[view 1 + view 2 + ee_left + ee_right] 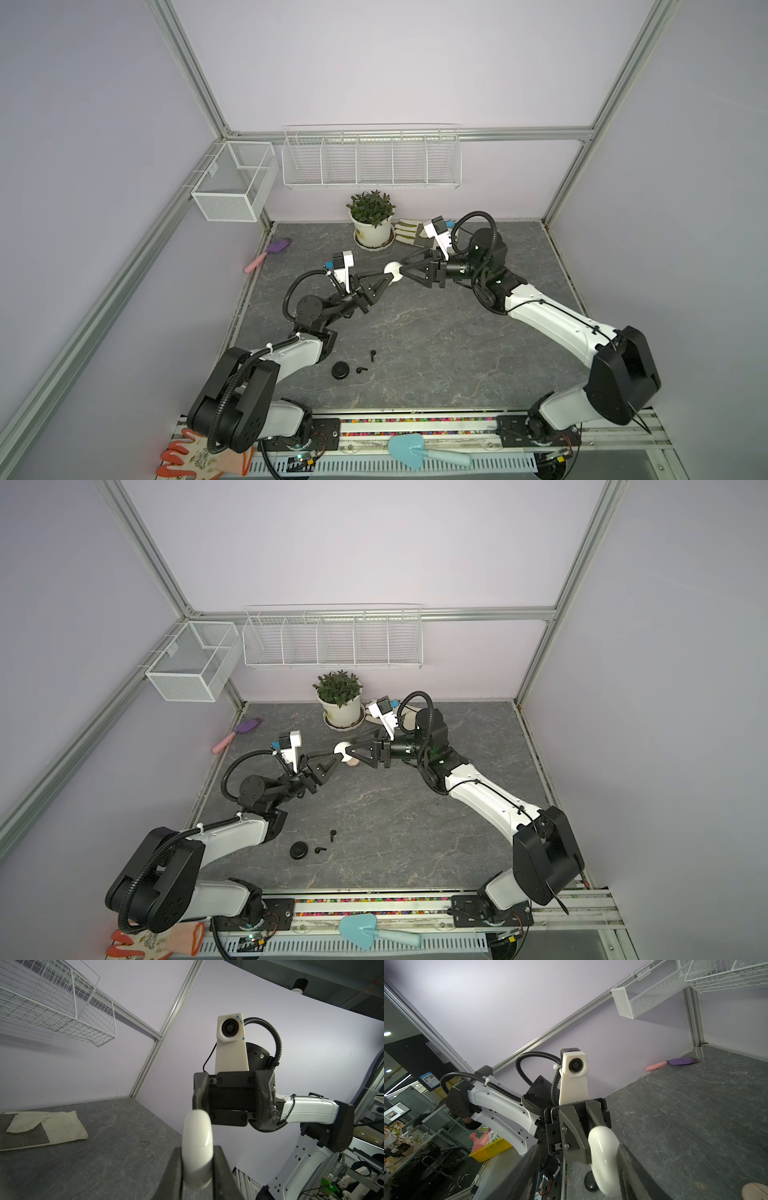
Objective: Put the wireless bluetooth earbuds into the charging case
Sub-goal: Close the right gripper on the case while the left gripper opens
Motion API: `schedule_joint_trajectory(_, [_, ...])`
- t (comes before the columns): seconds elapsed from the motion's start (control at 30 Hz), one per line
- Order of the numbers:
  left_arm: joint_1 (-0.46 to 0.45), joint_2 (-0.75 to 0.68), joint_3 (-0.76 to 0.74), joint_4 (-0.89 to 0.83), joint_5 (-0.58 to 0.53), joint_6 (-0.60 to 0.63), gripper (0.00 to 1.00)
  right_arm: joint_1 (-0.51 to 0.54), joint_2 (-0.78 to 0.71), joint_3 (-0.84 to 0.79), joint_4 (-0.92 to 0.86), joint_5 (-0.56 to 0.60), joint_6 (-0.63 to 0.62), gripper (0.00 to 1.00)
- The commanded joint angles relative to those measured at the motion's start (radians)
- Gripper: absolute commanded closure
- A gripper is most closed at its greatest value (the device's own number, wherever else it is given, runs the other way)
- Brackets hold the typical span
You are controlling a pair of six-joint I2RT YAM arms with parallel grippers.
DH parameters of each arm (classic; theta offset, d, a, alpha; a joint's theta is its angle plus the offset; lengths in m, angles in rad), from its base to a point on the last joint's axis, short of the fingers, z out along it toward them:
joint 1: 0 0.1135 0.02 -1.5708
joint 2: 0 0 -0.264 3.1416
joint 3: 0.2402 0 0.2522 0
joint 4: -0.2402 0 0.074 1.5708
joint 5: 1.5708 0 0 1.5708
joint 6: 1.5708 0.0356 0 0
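A white round charging case (392,271) (341,749) hangs above the middle of the table with its lid closed. My left gripper (388,276) (197,1153) is shut on this case (197,1142), pinching its flat faces. From the opposite side my right gripper (401,268) (578,1151) stands open around the same case (605,1159); one finger lies close against it and the other stands well clear. Two black earbuds (372,355) (361,369) lie on the table near the front, beside a closed black round case (341,370) (590,1183).
A beige round case (352,762) lies on the table below the held case. At the back stand a potted plant (371,220) and a work glove (405,230). A purple trowel (270,251) lies at the left edge. A blue trowel (415,451) and an orange glove (195,457) lie at the front rail.
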Motion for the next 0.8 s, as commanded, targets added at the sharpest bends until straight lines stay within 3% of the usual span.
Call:
schedule_joint_trajectory(0.0, [0.003, 0.009, 0.031, 0.042, 0.022, -0.019, 1.00, -0.019, 0.014, -0.032, 0.038, -0.012, 0.026, 0.34])
schedule_joint_trajectory(0.17, [0.003, 0.021, 0.042, 0.042, 0.031, -0.029, 1.00, -0.018, 0.052, -0.043, 0.112, -0.035, 0.088, 0.34])
schedule_joint_trajectory(0.5, [0.003, 0.033, 0.046, 0.042, 0.029, -0.030, 1.00, 0.000, 0.107, -0.033, 0.220, -0.068, 0.155, 0.55])
schedule_joint_trajectory(0.77, [0.004, 0.036, 0.041, 0.042, 0.016, -0.029, 1.00, 0.002, 0.113, -0.033, 0.236, -0.075, 0.166, 0.65])
